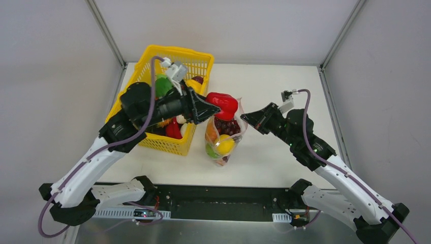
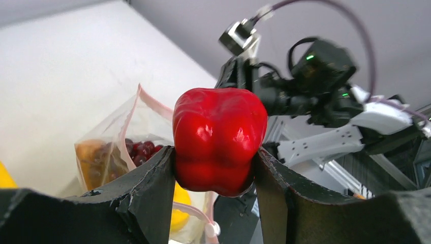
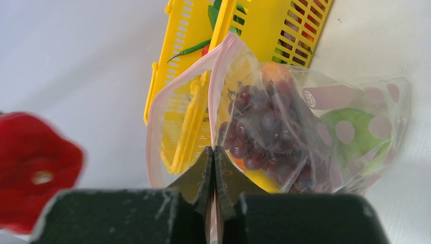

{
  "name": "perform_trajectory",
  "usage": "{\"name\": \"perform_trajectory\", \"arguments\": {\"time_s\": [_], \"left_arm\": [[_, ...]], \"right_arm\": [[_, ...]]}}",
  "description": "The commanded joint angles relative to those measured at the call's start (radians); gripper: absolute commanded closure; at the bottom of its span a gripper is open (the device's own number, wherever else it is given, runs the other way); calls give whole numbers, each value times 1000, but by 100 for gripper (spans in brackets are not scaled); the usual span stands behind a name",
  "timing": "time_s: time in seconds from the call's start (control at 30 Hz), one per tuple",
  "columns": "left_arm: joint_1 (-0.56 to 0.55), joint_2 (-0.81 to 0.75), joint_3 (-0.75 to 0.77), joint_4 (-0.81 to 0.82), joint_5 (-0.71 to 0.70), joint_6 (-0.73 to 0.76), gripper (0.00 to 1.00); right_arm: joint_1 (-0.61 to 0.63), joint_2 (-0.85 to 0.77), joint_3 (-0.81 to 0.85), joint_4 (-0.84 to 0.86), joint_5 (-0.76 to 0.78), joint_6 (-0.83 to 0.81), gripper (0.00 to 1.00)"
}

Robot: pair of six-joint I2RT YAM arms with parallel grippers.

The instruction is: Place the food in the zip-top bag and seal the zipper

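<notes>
Clamping glossy lobed red pepper [image 2: 218,140], left fingers [image 1: 206,108]; right fingers [image 3: 206,173] pinching crinkly bag [image 3: 284,117].

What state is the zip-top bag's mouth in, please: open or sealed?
Open: the zipper gapes, its two strips apart; the right gripper pinches one edge.

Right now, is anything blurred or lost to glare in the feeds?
Left wrist: red pepper sharp with small glints, right arm behind it soft. Right wrist: that pepper smears at the left edge; zip-top bag clear. Top external: even light, faint shadows.
</notes>
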Motion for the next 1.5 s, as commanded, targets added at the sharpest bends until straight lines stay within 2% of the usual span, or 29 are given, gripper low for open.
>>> {"name": "perform_trajectory", "arguments": {"time_s": [0.0, 0.17, 0.3, 0.43, 0.57, 0.7, 0.9, 1.0, 1.13, 1.27, 1.47], "left_arm": [[-29, 133, 17, -107, -41, 42, 100], [-68, 196, 47, -242, -153, 119, 100], [-102, 244, 140, -421, -257, 223, 100], [-124, 283, 207, -549, -291, 293, 97], [-160, 320, 250, -589, -293, 328, 94], [-197, 367, 276, -594, -222, 346, 87], [-209, 398, 294, -642, -242, 361, 80], [-209, 391, 292, -648, -247, 363, 72], [-210, 362, 264, -614, -237, 364, 44], [-210, 326, 243, -588, -253, 358, 32], [-210, 235, 208, -520, -348, 330, 21]], "right_arm": [[1, -13, 33, 42, -37, -14, 97], [1, -29, 23, 43, -24, -13, 97], [1, -33, 21, 44, -18, -15, 97], [1, -23, 30, 47, -33, -22, 97], [1, -10, 31, 62, -60, -25, 97], [1, -12, 33, 68, -63, -27, 97], [1, -25, 27, 63, -51, -25, 97], [2, -28, 24, 62, -47, -24, 97], [1, -28, 25, 60, -49, -25, 97], [1, -25, 26, 59, -47, -27, 97], [1, -23, 27, 59, -51, -27, 97]]}}
